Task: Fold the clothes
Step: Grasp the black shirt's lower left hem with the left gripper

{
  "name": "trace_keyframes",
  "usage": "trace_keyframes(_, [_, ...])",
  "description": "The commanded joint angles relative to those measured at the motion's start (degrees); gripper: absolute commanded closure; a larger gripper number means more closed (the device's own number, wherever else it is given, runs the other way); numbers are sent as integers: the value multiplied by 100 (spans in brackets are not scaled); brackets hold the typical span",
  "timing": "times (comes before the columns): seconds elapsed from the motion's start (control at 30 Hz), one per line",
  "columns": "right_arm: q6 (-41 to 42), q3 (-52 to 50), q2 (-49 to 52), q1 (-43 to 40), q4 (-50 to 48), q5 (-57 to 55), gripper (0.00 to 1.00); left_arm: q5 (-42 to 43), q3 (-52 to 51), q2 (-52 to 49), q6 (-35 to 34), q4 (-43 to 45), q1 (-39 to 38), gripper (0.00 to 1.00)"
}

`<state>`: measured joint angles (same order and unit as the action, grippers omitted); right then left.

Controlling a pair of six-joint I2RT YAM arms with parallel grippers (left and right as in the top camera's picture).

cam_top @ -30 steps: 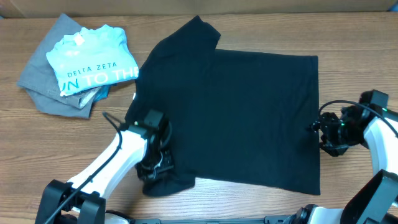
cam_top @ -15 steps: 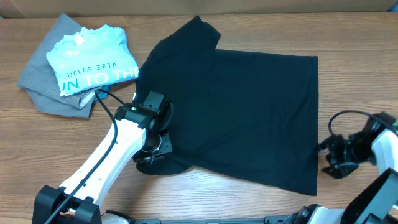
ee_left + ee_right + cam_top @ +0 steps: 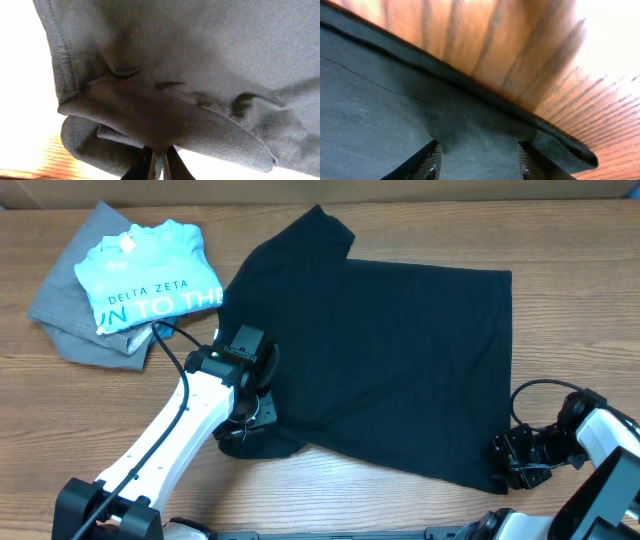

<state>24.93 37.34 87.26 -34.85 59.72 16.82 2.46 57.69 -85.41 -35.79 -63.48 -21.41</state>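
Note:
The black T-shirt [image 3: 390,350] lies spread flat on the wooden table, neck side to the left. My left gripper [image 3: 247,423] is shut on the shirt's near-left sleeve and holds a bunched fold of it [image 3: 160,120] a little off the table. My right gripper [image 3: 508,463] is open at the shirt's near-right hem corner, its fingers [image 3: 477,162] spread over the black fabric [image 3: 380,115] right by the hem edge.
A light blue T-shirt with white lettering [image 3: 150,275] lies folded on a grey garment [image 3: 75,310] at the far left. Bare wooden table [image 3: 580,300] lies right of the shirt. The table's near edge runs close under both arms.
My right gripper has moved from beside the shirt's right edge toward me to the near-right hem corner. My left gripper lifted the sleeve up and inward, then held still.

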Motion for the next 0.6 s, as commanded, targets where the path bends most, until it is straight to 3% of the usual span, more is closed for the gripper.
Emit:
trace_keyframes(0.0, [326,-319,-90,-15,-149,37,58,-140,116,-7,111,70,-26,91])
trace_keyframes(0.23, [407,-518,-90,-15,-435,144,90,-142,116,-7,116,90,-26,89])
trace_keyframes(0.57, [109,328,-92,-15,243,129,95,-328,116,-7,155,-33,9,89])
